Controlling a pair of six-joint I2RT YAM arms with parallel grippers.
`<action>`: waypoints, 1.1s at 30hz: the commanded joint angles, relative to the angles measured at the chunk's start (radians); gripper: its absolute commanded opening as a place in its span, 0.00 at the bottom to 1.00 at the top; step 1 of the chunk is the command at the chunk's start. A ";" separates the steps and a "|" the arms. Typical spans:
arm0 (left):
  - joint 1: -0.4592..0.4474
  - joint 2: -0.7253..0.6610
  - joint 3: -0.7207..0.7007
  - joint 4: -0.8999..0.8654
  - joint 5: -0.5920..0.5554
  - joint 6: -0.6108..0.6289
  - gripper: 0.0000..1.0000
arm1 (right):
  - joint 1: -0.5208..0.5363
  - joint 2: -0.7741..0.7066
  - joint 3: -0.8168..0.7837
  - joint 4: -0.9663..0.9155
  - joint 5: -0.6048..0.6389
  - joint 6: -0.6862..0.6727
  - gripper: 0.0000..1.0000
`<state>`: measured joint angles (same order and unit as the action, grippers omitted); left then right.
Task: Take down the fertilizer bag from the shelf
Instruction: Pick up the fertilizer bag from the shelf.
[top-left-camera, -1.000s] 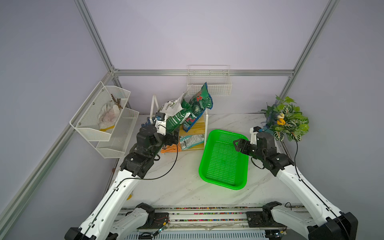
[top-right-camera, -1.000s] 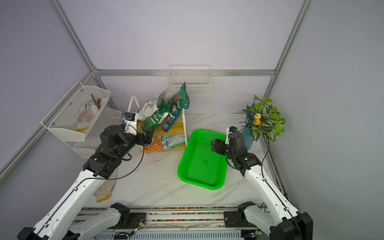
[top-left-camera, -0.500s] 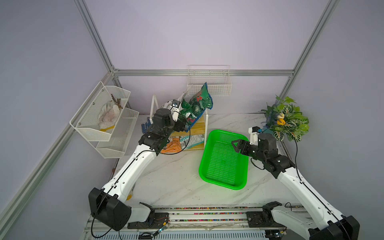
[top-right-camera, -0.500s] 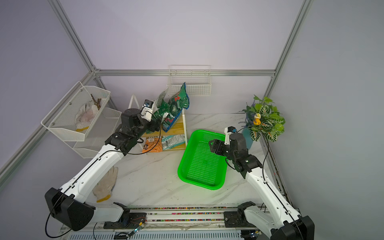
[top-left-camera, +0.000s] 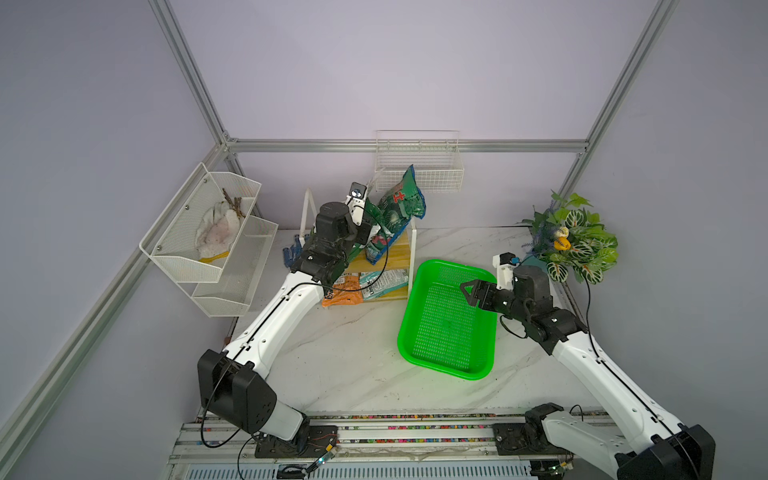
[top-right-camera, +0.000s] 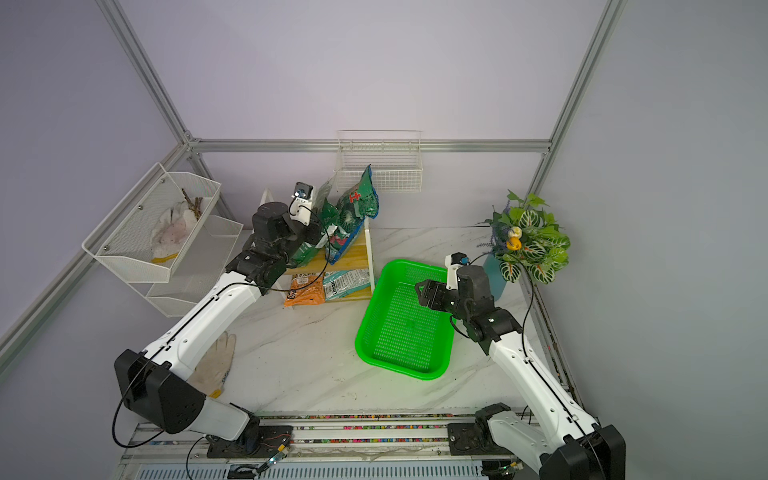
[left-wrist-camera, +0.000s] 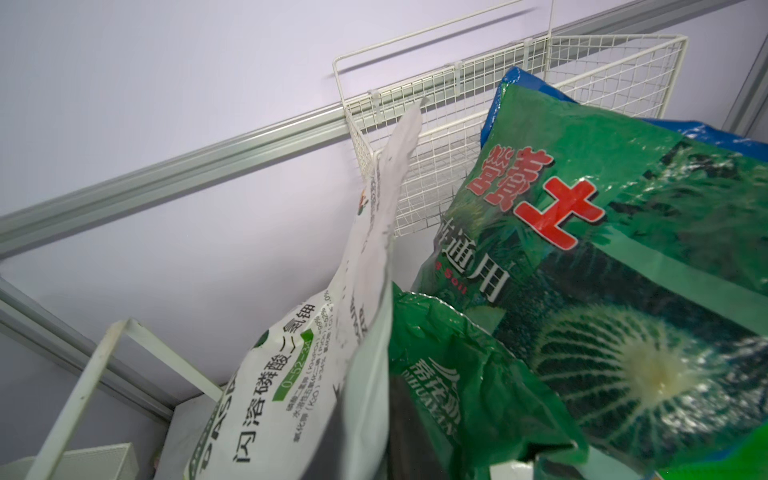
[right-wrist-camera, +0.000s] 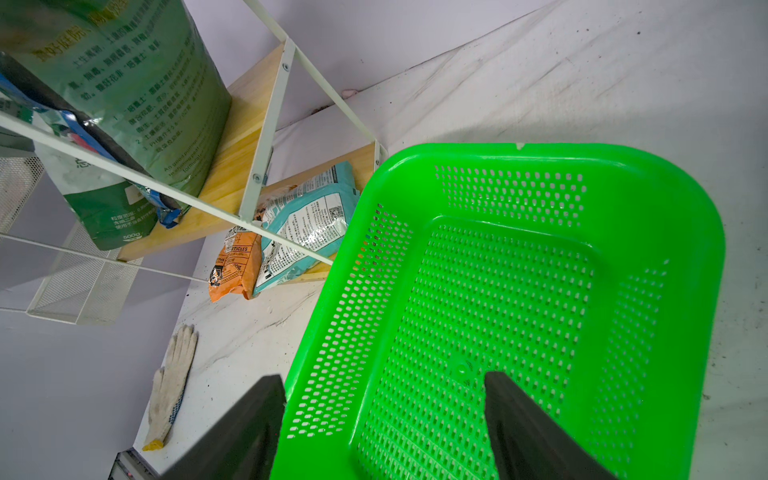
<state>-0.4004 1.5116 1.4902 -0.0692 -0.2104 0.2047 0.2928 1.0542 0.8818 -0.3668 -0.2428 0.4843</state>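
Fertilizer bag (left-wrist-camera: 291, 399), white with green print, stands on the shelf's (top-left-camera: 397, 253) upper board, leaning beside two green soil bags (left-wrist-camera: 602, 291). My left gripper (top-left-camera: 365, 232) is clenched at the bags; its contact is hidden. My right gripper (right-wrist-camera: 384, 419) hangs spread over the green basket (right-wrist-camera: 685, 291).

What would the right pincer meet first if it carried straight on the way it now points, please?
Most likely the green basket: the open right pincer hangs over it, aimed down into it. Depth is unclear; a shallower line could carry it over the rim towards the shelf.
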 joint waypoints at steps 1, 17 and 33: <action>0.001 0.017 0.151 0.073 -0.015 0.001 0.00 | 0.003 0.005 0.016 0.004 0.008 -0.025 0.81; 0.009 0.109 0.526 0.128 -0.034 0.104 0.00 | 0.005 0.026 0.054 -0.006 -0.016 -0.024 0.79; -0.023 0.072 0.630 0.240 -0.017 0.174 0.00 | 0.009 0.051 0.100 -0.026 -0.060 -0.019 0.78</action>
<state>-0.3885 1.6638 1.8149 -0.1513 -0.2756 0.3332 0.2947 1.0958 0.9489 -0.3756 -0.2859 0.4694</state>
